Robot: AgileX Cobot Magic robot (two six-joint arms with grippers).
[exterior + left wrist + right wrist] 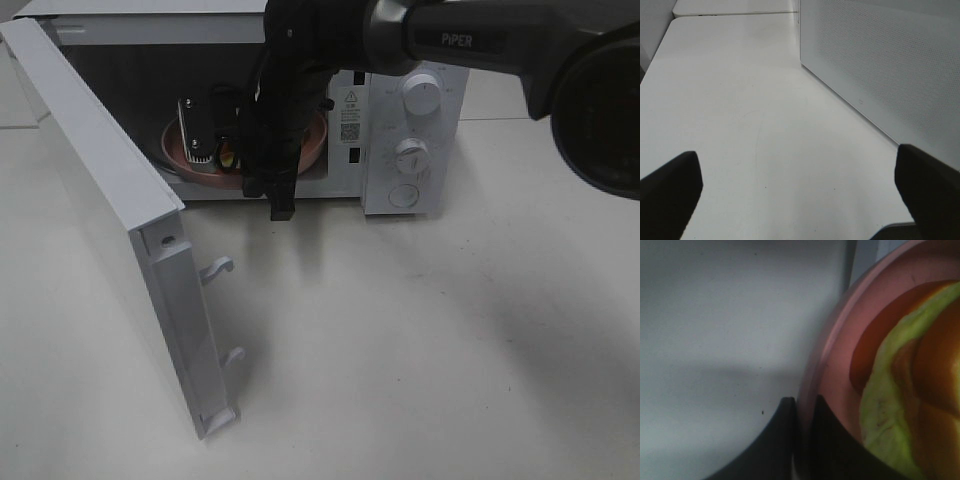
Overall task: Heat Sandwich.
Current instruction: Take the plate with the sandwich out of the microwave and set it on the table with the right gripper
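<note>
The sandwich (910,390), tan bread with pale green-yellow filling, lies on a round pink plate (840,365) inside the open microwave (420,130). My right gripper (802,405) reaches into the cavity, its two dark fingers (782,430) pinched on the plate's rim. From the exterior high view, the right arm hides most of the plate (180,150), and only a sliver of the sandwich (228,156) shows. My left gripper (797,187) hangs open over bare table beside a white perforated panel (880,65), holding nothing.
The microwave door (100,150) swings out wide to the left, its latch hooks (218,268) pointing into the table's middle. The control panel with two knobs (412,155) sits at the right of the cavity. White tabletop (420,350) stretches in front.
</note>
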